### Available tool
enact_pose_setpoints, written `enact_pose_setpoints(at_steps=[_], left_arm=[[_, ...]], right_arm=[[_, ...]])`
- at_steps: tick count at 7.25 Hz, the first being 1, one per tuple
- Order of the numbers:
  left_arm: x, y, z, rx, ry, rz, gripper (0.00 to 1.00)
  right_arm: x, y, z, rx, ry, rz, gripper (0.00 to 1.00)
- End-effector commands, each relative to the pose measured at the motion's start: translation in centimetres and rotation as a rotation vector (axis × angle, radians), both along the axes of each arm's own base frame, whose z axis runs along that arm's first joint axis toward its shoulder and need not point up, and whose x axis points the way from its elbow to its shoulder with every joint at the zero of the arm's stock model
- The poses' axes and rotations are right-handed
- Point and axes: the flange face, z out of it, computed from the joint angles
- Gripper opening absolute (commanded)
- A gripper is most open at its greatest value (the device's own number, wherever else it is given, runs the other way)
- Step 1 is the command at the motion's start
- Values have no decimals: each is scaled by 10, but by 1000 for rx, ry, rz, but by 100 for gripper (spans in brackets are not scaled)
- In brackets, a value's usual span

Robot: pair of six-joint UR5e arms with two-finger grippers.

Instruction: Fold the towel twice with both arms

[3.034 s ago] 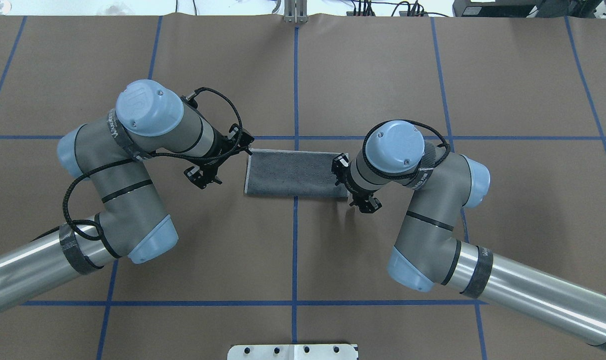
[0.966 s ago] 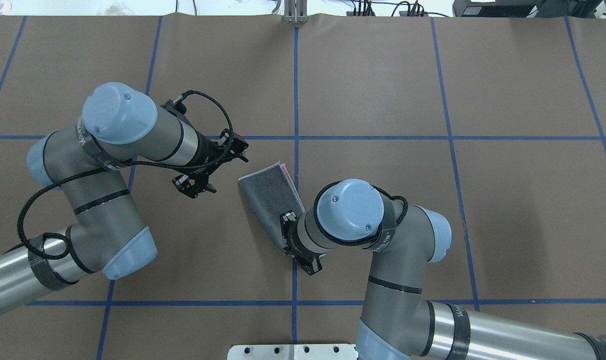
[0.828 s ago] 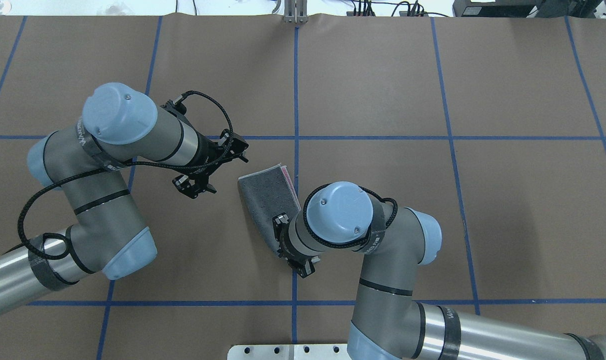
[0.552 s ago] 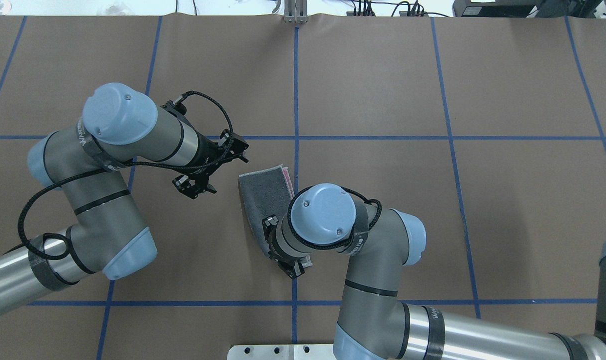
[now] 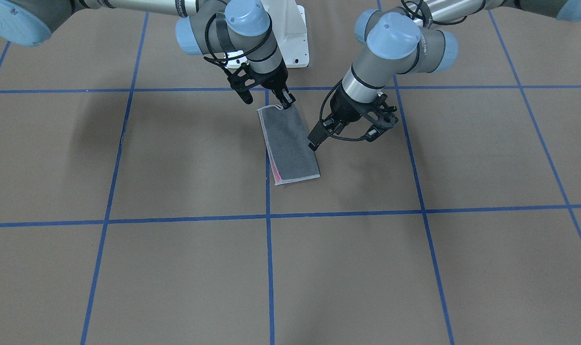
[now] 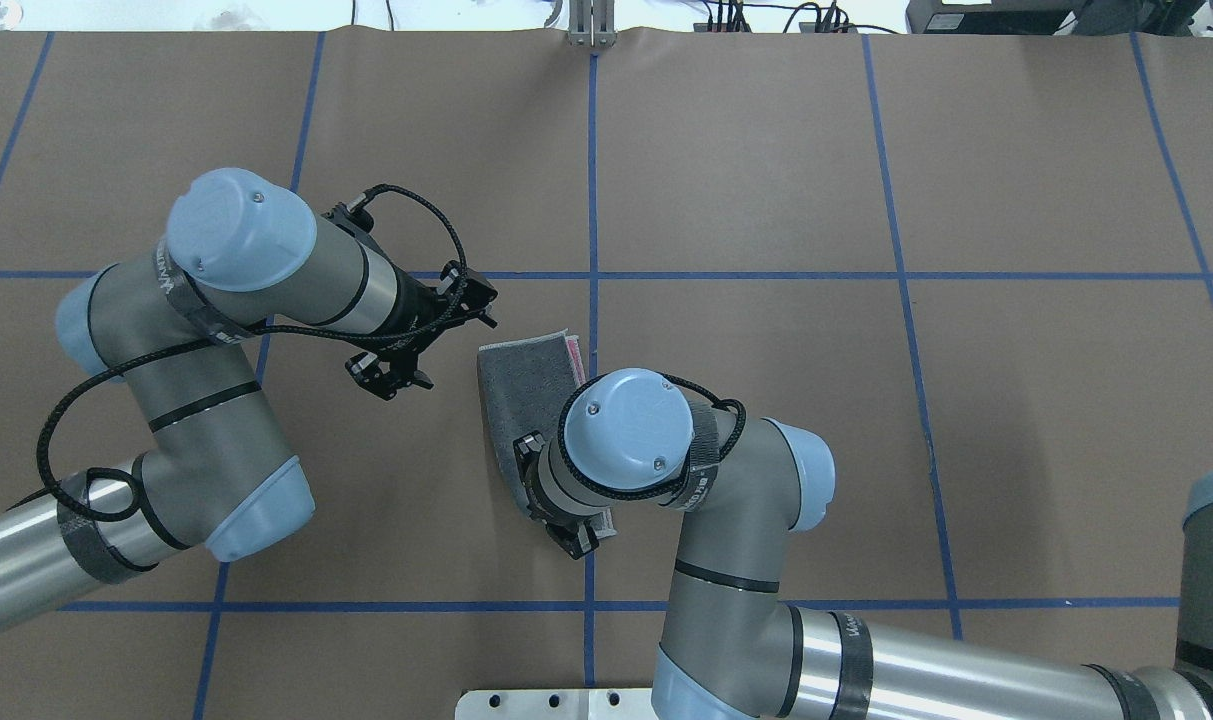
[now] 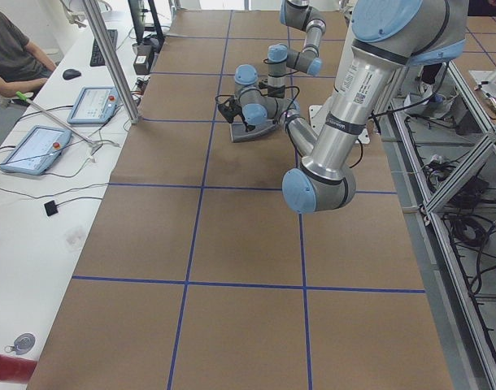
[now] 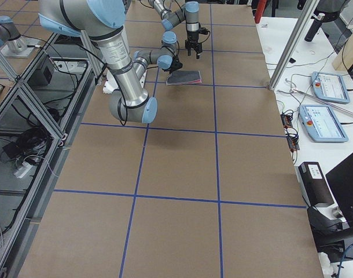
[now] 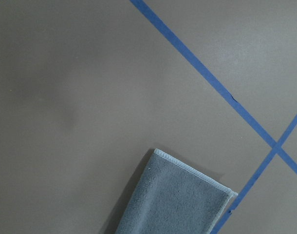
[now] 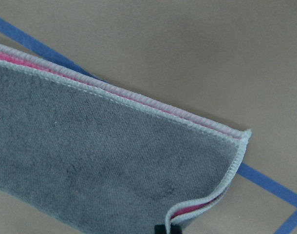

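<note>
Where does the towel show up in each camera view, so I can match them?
Front-facing: towel at upper centre, just right of the tape line.
Overhead: centre, partly under the right arm.
Exterior left: top centre, small.
Exterior right: top centre, small.
Left wrist: bottom edge, one end only.
Right wrist: fills the lower left.
Shared landmark: the blue tape line beside the towel's pink-edged side.

"What's along that white side bench (image 7: 20, 227)?"

"Two grey touch-screen pendants (image 7: 28, 149), a black keyboard (image 7: 100, 47), and a seated person (image 7: 12, 49)."

"And the middle?"

"A brown paper tabletop (image 6: 766, 150), blue tape grid lines (image 6: 593, 180), and a white bolted base plate (image 5: 292, 33)."
</note>
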Motion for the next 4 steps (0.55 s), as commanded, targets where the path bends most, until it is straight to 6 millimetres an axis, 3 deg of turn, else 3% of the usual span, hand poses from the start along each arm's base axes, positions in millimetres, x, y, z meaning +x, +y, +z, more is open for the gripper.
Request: enact_pose_setpoints(at_steps=[1, 2, 3, 4], left_arm=[[0, 1, 3, -3, -5, -1, 100], [1, 2, 4, -4, -7, -1, 100], [3, 6, -3, 2, 4, -16, 100], [26, 35, -9, 0, 9, -32, 100]], right_arm=[[8, -6, 2, 14, -3, -7, 100], [26, -15, 5, 10, -14, -1, 100], [61, -36, 16, 3, -25, 7, 100], [95, -73, 33, 24, -22, -14, 100]])
